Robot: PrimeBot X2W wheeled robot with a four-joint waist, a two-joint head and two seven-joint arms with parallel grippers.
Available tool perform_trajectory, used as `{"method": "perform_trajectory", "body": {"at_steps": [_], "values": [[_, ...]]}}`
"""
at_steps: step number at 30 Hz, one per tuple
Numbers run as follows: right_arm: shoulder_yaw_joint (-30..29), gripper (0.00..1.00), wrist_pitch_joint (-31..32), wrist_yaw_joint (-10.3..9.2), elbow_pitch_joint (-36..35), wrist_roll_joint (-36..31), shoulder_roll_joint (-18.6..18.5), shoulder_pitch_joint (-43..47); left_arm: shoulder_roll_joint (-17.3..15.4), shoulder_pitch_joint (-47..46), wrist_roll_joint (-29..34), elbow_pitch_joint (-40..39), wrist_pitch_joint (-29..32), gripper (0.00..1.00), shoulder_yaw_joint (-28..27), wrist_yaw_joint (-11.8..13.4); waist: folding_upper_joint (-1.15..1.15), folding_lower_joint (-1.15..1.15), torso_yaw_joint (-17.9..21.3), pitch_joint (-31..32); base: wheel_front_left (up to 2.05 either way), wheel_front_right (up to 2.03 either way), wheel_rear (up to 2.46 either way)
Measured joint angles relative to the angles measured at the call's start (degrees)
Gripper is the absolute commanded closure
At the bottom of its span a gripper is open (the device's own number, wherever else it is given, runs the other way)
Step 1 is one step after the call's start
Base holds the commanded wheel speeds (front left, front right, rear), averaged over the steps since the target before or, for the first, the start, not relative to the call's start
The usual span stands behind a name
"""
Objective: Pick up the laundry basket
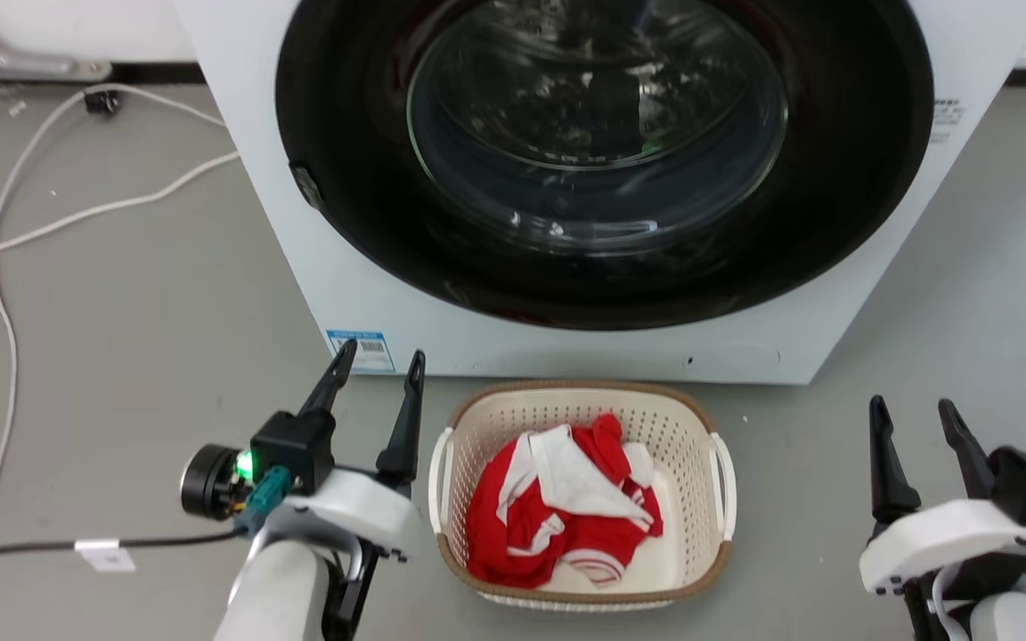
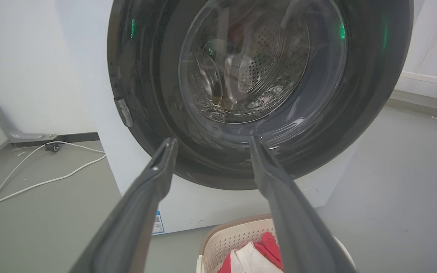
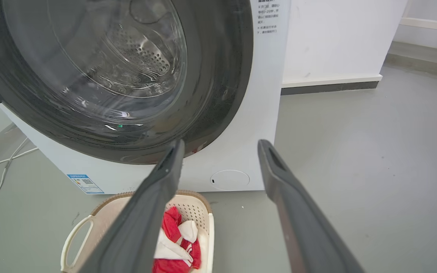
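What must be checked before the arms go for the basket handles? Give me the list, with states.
1. Left end effector open: ok.
2. Right end effector open: ok.
3. Basket upright on the floor, between the arms: ok.
4. Left handle and right handle uncovered: ok.
5. Clothes lying inside the basket: ok.
6. Both arms equally near their handles: not ok; the right end effector stands farther out.

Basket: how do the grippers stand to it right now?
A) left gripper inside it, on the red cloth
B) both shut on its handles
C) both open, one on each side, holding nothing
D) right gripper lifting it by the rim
C: the left gripper and the right gripper flank the basket, each with its fingers spread and nothing between them.
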State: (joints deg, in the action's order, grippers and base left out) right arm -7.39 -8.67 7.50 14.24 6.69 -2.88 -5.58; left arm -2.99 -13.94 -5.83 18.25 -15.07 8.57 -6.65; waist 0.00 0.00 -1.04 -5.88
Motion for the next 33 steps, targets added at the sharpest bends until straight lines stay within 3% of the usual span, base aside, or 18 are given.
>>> {"method": "perform_trajectory", "body": {"at_steps": [17, 25, 33], "values": [[3.92, 0.0, 1.19, 0.0, 19.57, 1.74, 0.0, -17.62, -2.42, -18.5, -5.25, 20.49, 0.0, 0.0, 1.35, -0.75, 0.0, 0.01, 3.12, -18.71, 0.0, 0.0, 0.0], [9.5, 0.0, 1.7, 0.0, 30.99, 5.56, 0.0, -27.94, -5.67, -27.19, -12.35, 32.0, 0.6, 0.0, 7.17, -0.85, 0.0, 0.01, 4.49, -26.96, 0.0, 0.0, 0.0], [16.34, 0.0, 4.09, 0.0, 40.97, 11.85, 0.0, -37.38, -9.11, -34.16, -20.62, 38.82, 5.5, 0.0, 14.1, -0.85, 0.0, 0.01, 5.97, -33.22, 0.0, 0.0, 0.0]]}}
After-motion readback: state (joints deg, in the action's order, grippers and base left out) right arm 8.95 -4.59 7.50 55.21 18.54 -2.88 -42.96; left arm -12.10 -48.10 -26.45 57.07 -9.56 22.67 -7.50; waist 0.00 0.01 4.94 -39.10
